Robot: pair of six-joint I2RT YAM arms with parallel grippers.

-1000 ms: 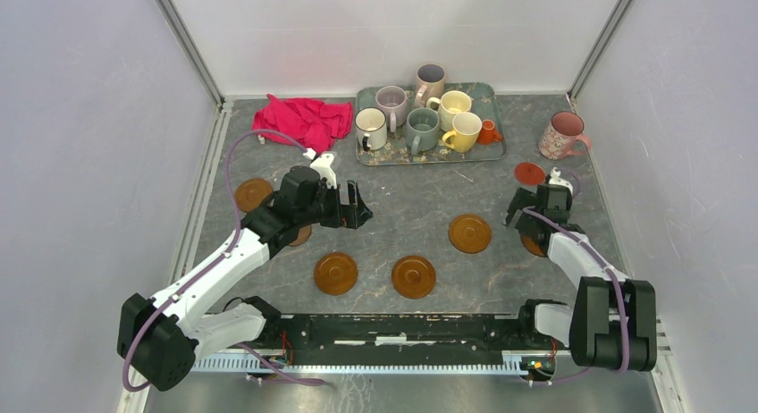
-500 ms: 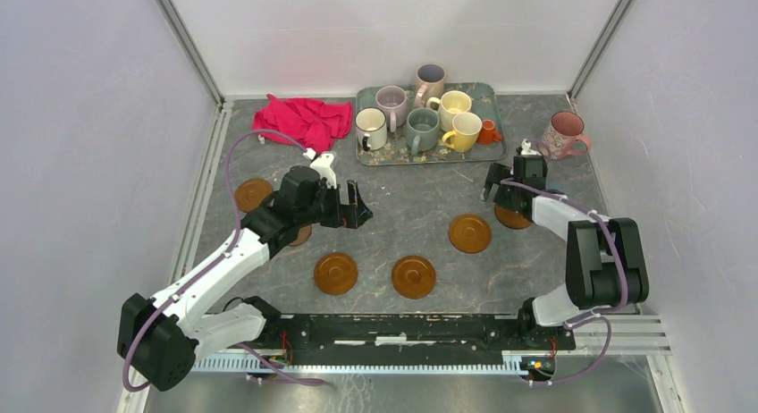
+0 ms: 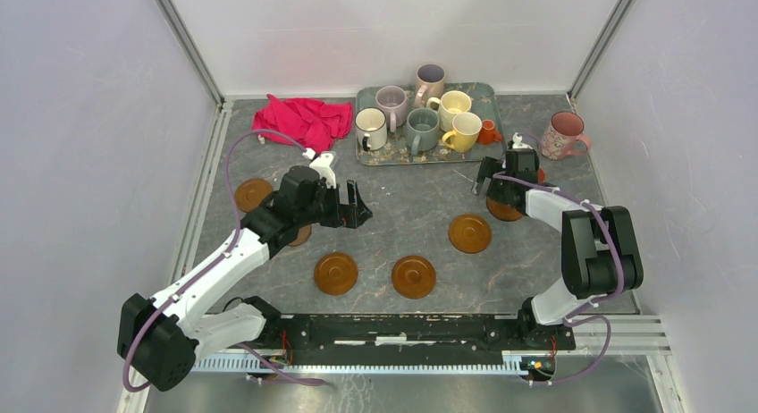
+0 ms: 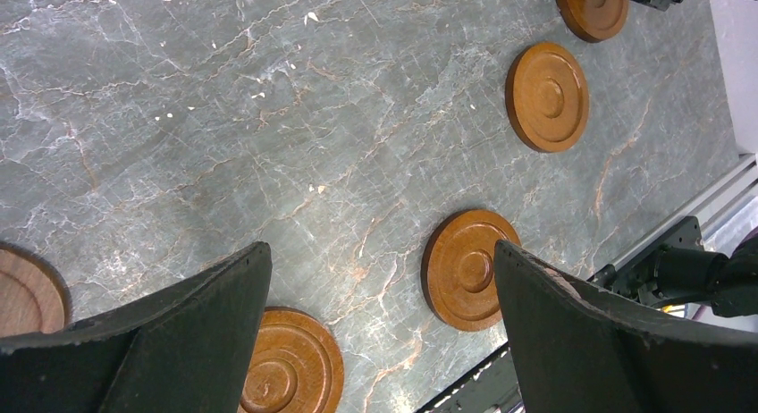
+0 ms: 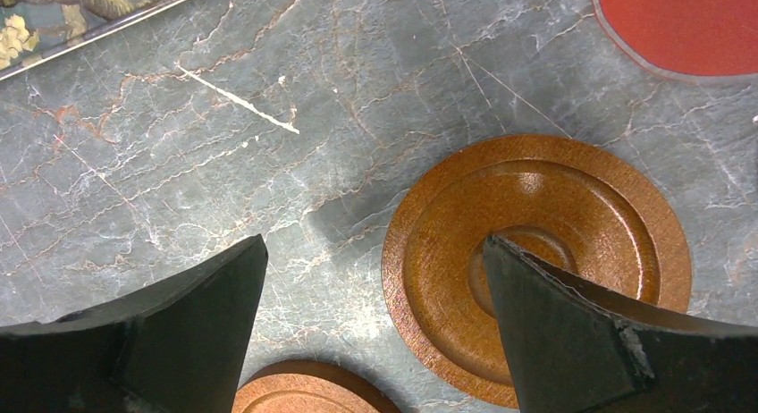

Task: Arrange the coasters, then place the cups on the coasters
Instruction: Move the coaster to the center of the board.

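Arranging coasters | right jaws wide apart, empty, amber coaster partly between them | left jaws wide apart, empty | next, probably: back off, leave coaster there.

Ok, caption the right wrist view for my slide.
Open right tool above a glossy amber-brown ringed round coaster on the grey marbled tabletop, a flat red round coaster beyond.

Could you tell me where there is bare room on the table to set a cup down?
The widest bare patch is mid-table, bordered by the teal tray, the left gripper, the right gripper and the near amber coasters. The tray itself is packed with mugs.
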